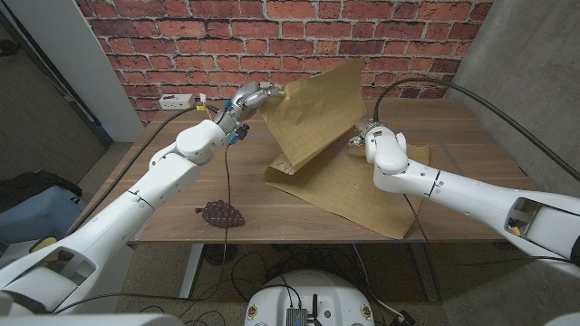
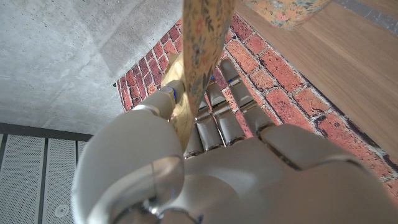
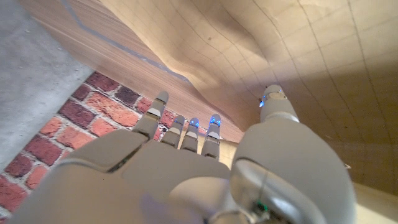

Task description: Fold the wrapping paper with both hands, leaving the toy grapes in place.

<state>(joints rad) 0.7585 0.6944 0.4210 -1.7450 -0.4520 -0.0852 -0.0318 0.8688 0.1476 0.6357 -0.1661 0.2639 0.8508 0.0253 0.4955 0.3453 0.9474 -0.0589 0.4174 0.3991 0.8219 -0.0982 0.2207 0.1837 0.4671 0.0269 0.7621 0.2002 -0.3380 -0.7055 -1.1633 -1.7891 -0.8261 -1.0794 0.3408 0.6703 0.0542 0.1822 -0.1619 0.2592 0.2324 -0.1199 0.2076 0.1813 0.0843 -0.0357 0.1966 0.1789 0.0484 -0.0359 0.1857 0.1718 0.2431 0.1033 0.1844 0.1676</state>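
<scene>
The raised flap of the wrapping paper [image 1: 317, 113] hides the brick wall behind it but not the fingers of the right hand [image 1: 364, 136], which is open and does not grip the sheet. Beside the wrapping paper in the left wrist view, the left hand [image 2: 205, 155] is cut off by the picture's lower edge, and the sheet runs out past the upper edge. The toy grapes [image 1: 222, 215], well apart from the paper at the table's [image 1: 181, 181] front edge, are small, but single grapes can be made out.
</scene>
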